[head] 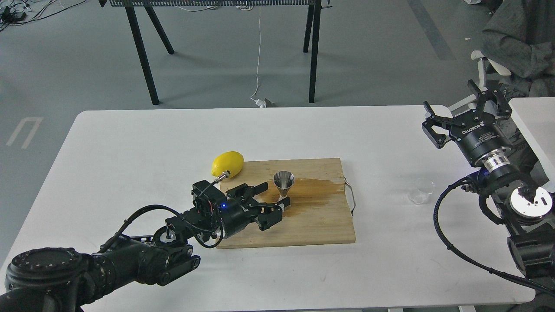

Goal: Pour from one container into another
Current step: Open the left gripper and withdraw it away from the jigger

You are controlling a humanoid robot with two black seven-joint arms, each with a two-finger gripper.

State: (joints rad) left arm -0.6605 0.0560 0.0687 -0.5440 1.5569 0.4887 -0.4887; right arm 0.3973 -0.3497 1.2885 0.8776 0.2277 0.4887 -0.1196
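The steel jigger stands upright on the wooden cutting board. My left gripper lies low over the board just left of the jigger, open. Its near fingertip is close to the jigger's base and its far finger ends left of the upper cone; I cannot tell whether the near one touches. The small clear cup stands on the white table right of the board, with nothing gripping it. My right gripper hovers open above the table's far right corner, behind and above the cup.
A lemon rests at the board's far left corner, close behind my left wrist. A brown wet stain spreads across the board right of the jigger. A metal loop hangs off the board's right edge. A second white table is at the right.
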